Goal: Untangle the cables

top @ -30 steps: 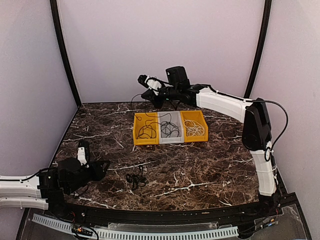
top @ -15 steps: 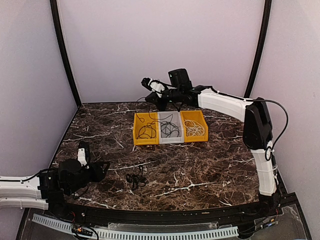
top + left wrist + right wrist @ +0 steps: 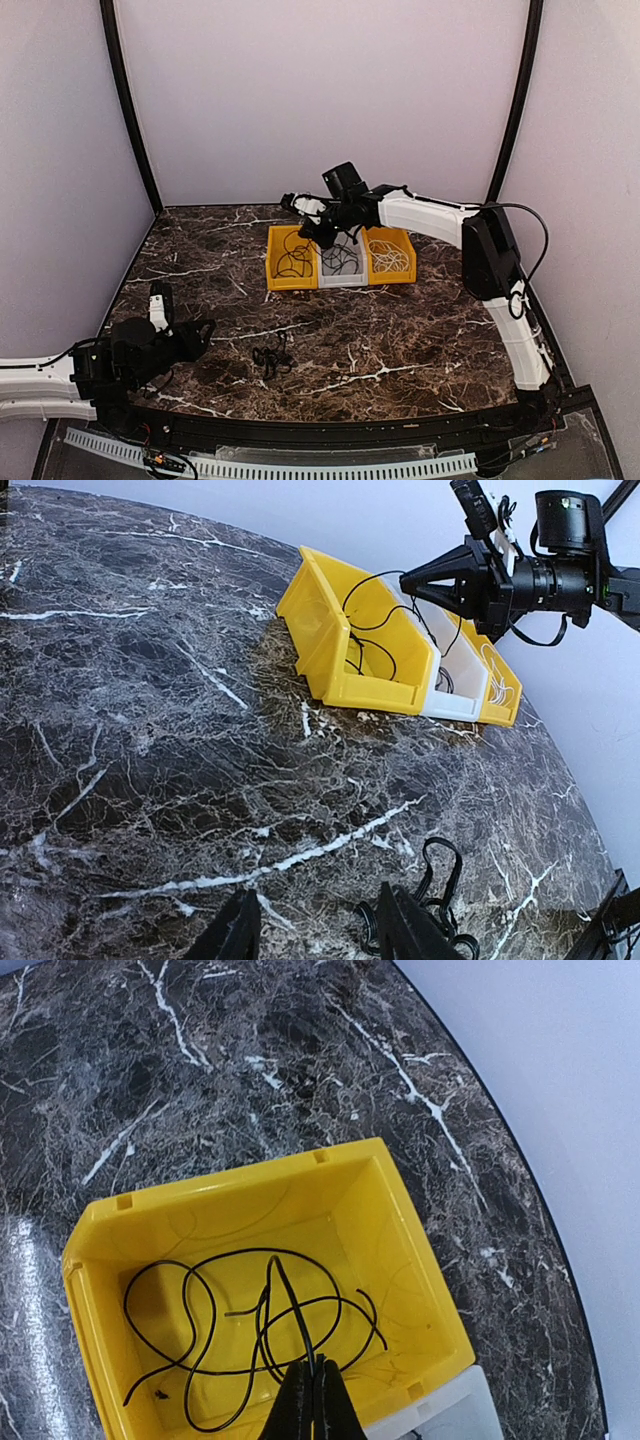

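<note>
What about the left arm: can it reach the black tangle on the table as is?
Probably yes: the black tangle lies on the tabletop just beside the open left gripper, with nothing between them.

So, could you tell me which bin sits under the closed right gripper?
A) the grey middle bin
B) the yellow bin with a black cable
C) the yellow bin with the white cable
B: the right wrist view shows the right gripper shut on a strand of the black cable, directly above the yellow bin that the cable lies in.
</note>
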Action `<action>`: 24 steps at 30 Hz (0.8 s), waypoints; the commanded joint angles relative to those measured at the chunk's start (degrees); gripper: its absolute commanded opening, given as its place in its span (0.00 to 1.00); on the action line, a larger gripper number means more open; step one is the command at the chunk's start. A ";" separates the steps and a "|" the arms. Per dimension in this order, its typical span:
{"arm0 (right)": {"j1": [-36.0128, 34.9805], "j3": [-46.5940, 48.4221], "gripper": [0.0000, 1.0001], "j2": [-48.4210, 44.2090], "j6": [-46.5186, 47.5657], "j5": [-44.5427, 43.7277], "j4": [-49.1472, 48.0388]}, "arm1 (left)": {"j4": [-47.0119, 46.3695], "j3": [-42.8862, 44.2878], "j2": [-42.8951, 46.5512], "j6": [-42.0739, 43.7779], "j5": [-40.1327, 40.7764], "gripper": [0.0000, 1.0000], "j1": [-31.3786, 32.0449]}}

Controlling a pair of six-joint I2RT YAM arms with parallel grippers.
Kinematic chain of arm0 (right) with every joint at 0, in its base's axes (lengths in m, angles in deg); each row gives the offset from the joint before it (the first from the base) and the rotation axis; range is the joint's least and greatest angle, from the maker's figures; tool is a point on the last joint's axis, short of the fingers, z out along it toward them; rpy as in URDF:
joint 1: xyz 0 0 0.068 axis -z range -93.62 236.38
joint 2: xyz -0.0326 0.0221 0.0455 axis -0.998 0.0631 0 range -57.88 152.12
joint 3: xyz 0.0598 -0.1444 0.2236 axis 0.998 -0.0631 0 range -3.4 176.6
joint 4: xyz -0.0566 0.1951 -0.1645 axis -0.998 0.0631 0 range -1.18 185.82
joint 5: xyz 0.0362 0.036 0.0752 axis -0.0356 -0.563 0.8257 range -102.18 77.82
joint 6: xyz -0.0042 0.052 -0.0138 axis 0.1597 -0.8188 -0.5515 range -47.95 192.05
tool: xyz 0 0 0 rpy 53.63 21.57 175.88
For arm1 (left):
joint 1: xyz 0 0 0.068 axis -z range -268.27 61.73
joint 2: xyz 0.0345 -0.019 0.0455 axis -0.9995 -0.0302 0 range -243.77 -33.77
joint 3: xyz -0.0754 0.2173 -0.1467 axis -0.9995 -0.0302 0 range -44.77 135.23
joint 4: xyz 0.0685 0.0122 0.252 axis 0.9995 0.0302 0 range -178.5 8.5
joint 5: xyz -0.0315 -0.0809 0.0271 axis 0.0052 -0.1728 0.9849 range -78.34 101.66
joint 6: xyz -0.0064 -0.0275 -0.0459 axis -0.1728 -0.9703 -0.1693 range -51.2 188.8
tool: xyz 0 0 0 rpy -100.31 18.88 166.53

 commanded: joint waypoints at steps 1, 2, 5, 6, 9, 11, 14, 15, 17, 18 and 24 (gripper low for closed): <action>-0.85 4.84 0.07 0.88 2.60 -1.27 5.28 | -0.04 -1.03 0.10 -0.23 0.92 0.42 0.27; -0.99 5.91 0.17 0.96 2.84 -1.67 6.71 | -0.14 -1.01 -0.25 -0.21 0.85 0.42 0.25; -0.97 6.82 0.37 -1.11 3.44 -1.51 9.37 | -0.52 -0.89 -0.86 -0.15 0.75 0.42 0.23; -0.94 5.72 0.40 -2.58 3.61 -1.47 9.56 | -0.61 -0.94 -1.15 -0.16 0.68 0.42 0.23; -0.72 1.37 0.47 -7.86 4.00 -1.13 9.16 | -1.79 -1.47 -1.72 -0.11 0.59 0.42 0.21; -0.53 -2.00 0.51 -11.79 4.47 -1.93 8.62 | -2.78 -1.77 -2.21 -0.03 0.57 0.42 0.23; 0.28 -5.50 0.53 -14.76 4.92 -4.39 8.98 | -4.44 -2.09 -3.41 0.15 0.44 0.42 0.23; 0.87 -6.34 0.52 -15.24 4.18 -5.57 8.62 | -4.63 -2.12 -3.72 0.16 0.34 0.42 0.23; 3.48 -7.16 0.46 -15.68 0.99 -6.19 8.41 | -5.25 -2.13 -4.73 0.17 0.14 0.42 0.25; 4.84 -7.08 0.43 -15.34 -1.18 -5.61 8.66 | -5.66 -2.24 -4.95 0.13 0.04 0.42 0.21; 10.60 -1.73 0.43 -9.97 -9.95 0.59 14.07 | -7.61 -2.57 -6.31 0.38 -0.42 0.42 0.22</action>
